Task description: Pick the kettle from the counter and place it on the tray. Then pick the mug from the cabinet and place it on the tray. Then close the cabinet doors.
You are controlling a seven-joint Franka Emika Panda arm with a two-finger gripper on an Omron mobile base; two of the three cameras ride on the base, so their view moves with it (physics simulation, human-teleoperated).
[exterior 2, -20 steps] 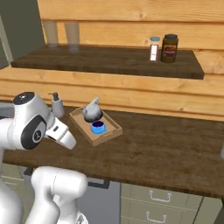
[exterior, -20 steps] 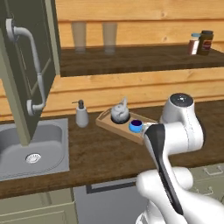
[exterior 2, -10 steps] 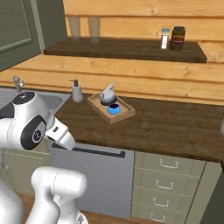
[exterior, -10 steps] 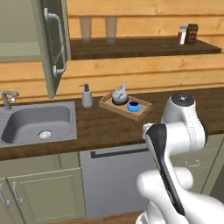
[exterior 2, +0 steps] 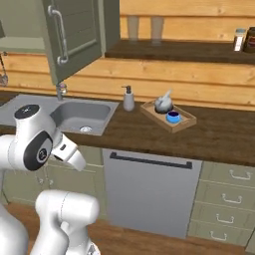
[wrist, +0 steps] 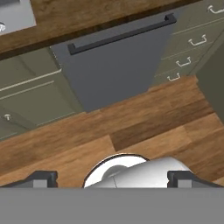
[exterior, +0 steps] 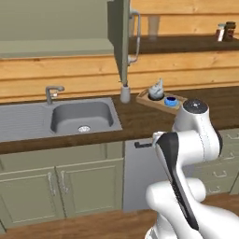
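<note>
Wooden wall boards run behind a dark bench [exterior 2: 219,134] with a steel sink [exterior: 81,116] set in it. On the bench stands the tray [exterior 2: 185,121], and both the kettle [exterior 2: 163,103] and the blue mug [exterior 2: 173,117] already sit inside it, side by side. So I judge the last step is in hand: closing the cabinet doors. One door [exterior 2: 74,35] hangs open above the sink, its bar handle [exterior 2: 59,35] facing the room. The pincer [wrist: 112,178] is spread wide and holds nothing; it looks down at the floor [wrist: 131,131] and a dark dishwasher front [wrist: 113,65]. The next move calls for driving the base further left along the bench, keeping the arm as it is. Seen from the left base, that door [exterior: 119,39] is edge-on, hiding part of the shelf; the right base view shows its full face
</note>
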